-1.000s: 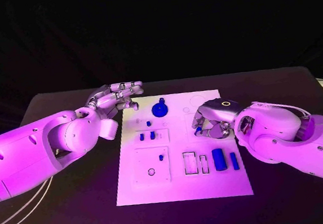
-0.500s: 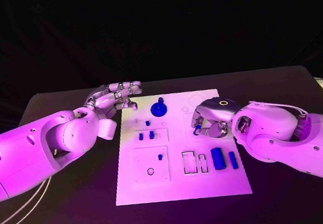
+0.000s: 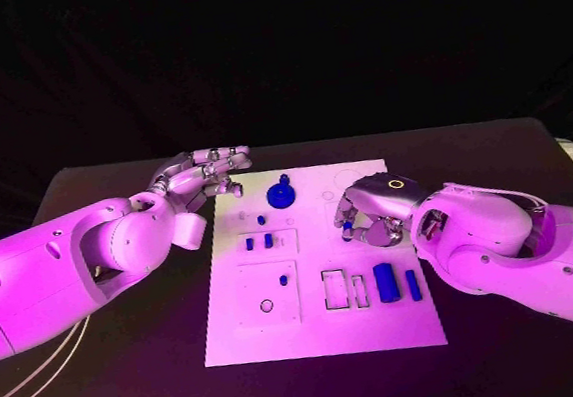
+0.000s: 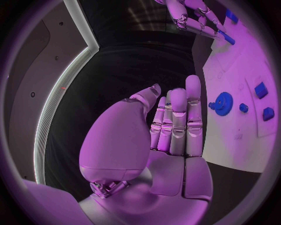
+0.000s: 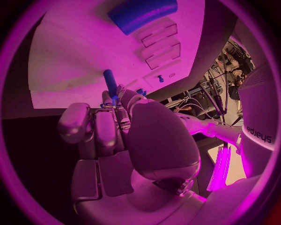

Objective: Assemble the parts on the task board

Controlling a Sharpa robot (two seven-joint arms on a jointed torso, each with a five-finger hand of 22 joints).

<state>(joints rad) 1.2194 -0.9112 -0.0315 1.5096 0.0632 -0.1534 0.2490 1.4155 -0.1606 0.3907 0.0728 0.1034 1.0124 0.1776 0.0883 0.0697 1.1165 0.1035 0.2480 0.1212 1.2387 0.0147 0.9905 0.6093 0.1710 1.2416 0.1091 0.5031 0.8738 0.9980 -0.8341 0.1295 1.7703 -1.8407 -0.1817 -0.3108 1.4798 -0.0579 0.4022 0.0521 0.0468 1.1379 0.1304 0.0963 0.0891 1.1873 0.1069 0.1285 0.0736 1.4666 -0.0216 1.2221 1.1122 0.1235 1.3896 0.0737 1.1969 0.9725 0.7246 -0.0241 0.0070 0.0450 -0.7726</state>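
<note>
Task board (image 3: 324,329) is lying mid-table carrying a blue gear (image 3: 280,196) and blue blocks (image 3: 387,282), while my right hand (image 3: 372,214) is pinching a blue peg (image 5: 110,82) over it and my left hand (image 3: 201,179), fingers straight and empty, is hovering beside its far corner.

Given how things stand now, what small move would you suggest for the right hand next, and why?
Probably lower the right hand toward the task board to seat its part. It pinches a blue pin at its fingertips above the board; the left hand hangs open at the far-left corner.
</note>
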